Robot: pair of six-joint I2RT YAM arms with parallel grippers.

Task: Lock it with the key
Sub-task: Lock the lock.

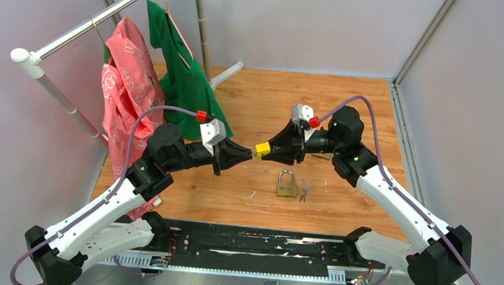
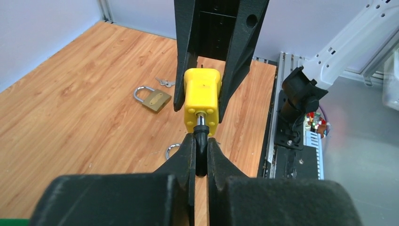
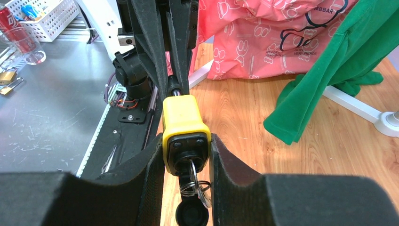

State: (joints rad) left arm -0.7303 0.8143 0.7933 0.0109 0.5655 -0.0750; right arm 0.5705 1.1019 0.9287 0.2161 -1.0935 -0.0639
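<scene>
**Risk assessment: lock held at both ends, key unattended**

We find the yellow lock (image 1: 263,149) held in the air above the middle of the worktop (image 1: 344,102), between the two arms. The right end effector (image 3: 187,143) is grasping the lock body across its sides. The left end effector (image 2: 201,141) is clenched on a thin black stem (image 2: 201,134) that comes out of the lock's far face. We take this for the shackle but cannot confirm it.

The key (image 3: 192,168) sits in the black face between the right fingers, its ring (image 3: 197,188) hanging loose below. Neither end effector holds it.

Hazards, in our judgement:
- Any pull or twist by one arm against the other could slip the stem from the narrow left grip or skew the lock in the right one.
- The right fingers flank the key closely and would crowd an approach to turn it.
- A dropped lock could land near the brass padlock (image 1: 287,184) lying toward the near edge.
</scene>
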